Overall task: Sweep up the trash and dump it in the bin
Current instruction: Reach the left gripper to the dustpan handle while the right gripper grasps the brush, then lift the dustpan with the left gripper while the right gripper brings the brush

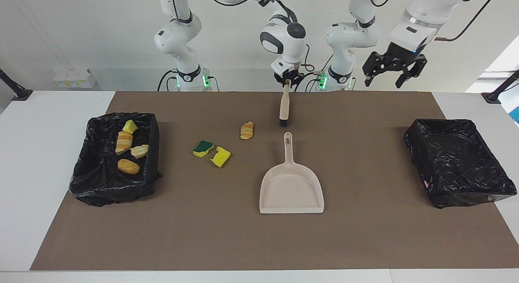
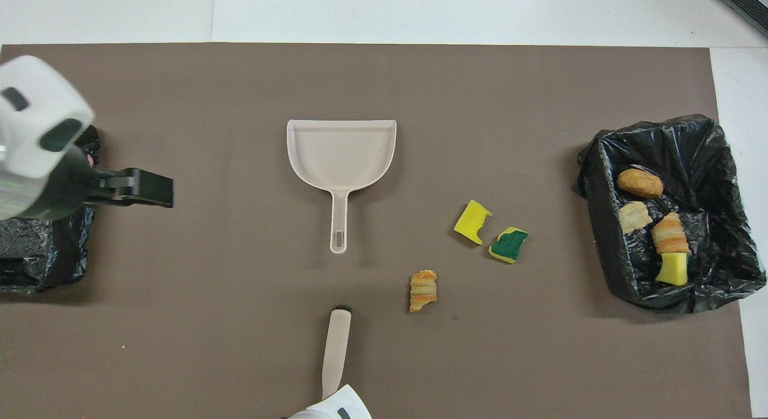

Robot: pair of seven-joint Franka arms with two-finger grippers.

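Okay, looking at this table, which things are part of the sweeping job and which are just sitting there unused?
In the job:
croissant piece, green-topped sponge, yellow sponge chunk on the mat
brush, held by the right gripper
dustpan
bin with four pieces

Not in use:
bare-lined bin
left gripper, moving open high over the mat beside it

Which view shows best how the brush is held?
The facing view: the right pincer grips the brush by its handle top, bristles down at the mat. Overhead shows only the brush sticking out from under the arm; the grip itself is hidden.
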